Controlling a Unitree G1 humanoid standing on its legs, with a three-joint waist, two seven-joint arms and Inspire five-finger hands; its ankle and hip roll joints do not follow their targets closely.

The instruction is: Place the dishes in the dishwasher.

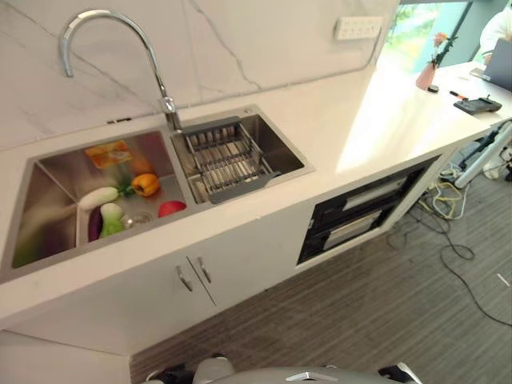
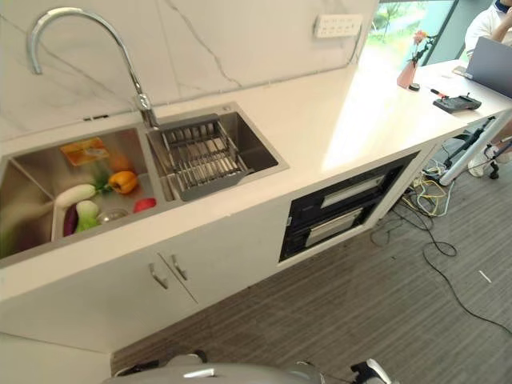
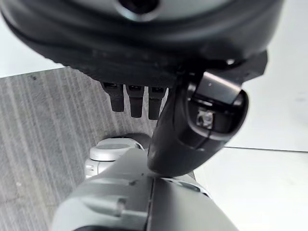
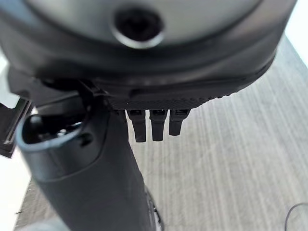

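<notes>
The dishwasher (image 1: 364, 212) is a black built-in front under the white counter (image 1: 376, 120), right of the sink, and its door looks closed. A grey drain rack (image 1: 226, 158) with metal wires sits in the right basin of the steel sink (image 1: 48, 168). My left hand (image 3: 144, 43) hangs low over the grey floor, fingers (image 3: 136, 102) straight, holding nothing. My right hand (image 4: 144, 62) hangs the same way, with straight fingers (image 4: 156, 125) and nothing in them.
The left basin holds vegetables: an orange pepper (image 1: 146, 184), a white radish (image 1: 98, 198) and a red piece (image 1: 171, 208). A tall tap (image 1: 112, 32) arches over the sink. Two cabinet doors (image 1: 192, 276) are below. A vase (image 1: 426, 76), a controller (image 1: 478, 105) and a seated person (image 1: 496, 32) are far right. Cables (image 1: 456, 240) lie on the floor.
</notes>
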